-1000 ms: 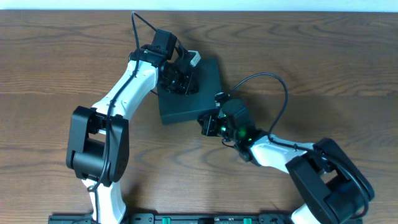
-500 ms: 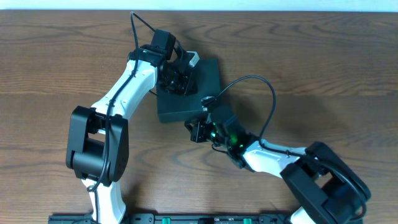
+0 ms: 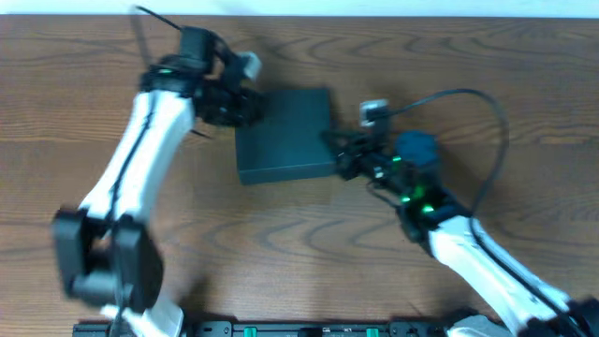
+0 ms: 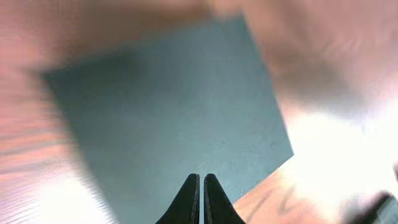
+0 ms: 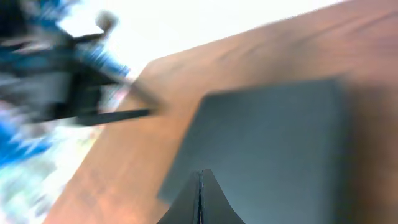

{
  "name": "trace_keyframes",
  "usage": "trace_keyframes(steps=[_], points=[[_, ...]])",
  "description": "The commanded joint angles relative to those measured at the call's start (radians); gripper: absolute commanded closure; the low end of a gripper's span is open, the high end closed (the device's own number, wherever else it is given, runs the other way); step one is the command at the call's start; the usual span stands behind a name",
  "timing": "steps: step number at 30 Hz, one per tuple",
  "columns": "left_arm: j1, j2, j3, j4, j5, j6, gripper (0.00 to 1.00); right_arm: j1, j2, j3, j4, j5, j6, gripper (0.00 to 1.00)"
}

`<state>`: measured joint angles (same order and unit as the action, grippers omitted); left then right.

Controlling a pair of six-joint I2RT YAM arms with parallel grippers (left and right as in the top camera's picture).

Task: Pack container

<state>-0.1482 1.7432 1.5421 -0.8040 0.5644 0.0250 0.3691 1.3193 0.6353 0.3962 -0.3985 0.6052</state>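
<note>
The container (image 3: 284, 134) is a dark teal-black box lying shut on the wooden table (image 3: 487, 65). It fills the left wrist view (image 4: 168, 118) and shows in the right wrist view (image 5: 273, 143). My left gripper (image 3: 245, 105) is shut and empty at the box's upper left corner; its fingertips (image 4: 201, 179) are pressed together over the lid. My right gripper (image 3: 341, 157) is shut and empty at the box's right edge; its fingertips (image 5: 200, 174) are together above the lid. Both arms are blurred with motion.
The wooden table extends all round the box. A black rail (image 3: 281, 329) runs along the table's front edge. The left arm (image 5: 81, 87) shows as a blur in the right wrist view.
The left gripper has pulled off the box's top toward its upper left corner. The right gripper has swung from the box's lower front to its right edge. The box has stayed put.
</note>
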Motion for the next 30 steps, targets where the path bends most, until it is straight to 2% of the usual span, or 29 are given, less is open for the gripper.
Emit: trace_keyframes(steps=[1,4,9,14,21,30], points=[[0.051,-0.118,0.034,0.0,-0.153,-0.053,0.94,-0.092,-0.026,0.006,-0.048,0.108,-0.068,0.98],[0.11,-0.154,0.034,0.001,-0.211,-0.097,0.94,-0.181,-0.017,0.006,-0.098,0.11,-0.068,0.98],[0.17,-0.108,0.019,0.01,-0.209,-0.2,0.94,-0.24,0.051,0.006,-0.19,0.064,-0.089,0.98],[0.157,0.054,0.008,0.068,-0.205,-0.344,0.94,-0.225,0.211,0.006,-0.147,-0.018,-0.105,0.99],[0.153,0.257,0.008,0.155,-0.075,-0.471,0.94,-0.221,0.368,0.006,-0.011,-0.176,-0.087,0.98],[0.142,0.303,0.008,0.174,-0.073,-0.498,0.94,-0.117,0.383,0.006,0.0,-0.265,-0.079,0.98]])
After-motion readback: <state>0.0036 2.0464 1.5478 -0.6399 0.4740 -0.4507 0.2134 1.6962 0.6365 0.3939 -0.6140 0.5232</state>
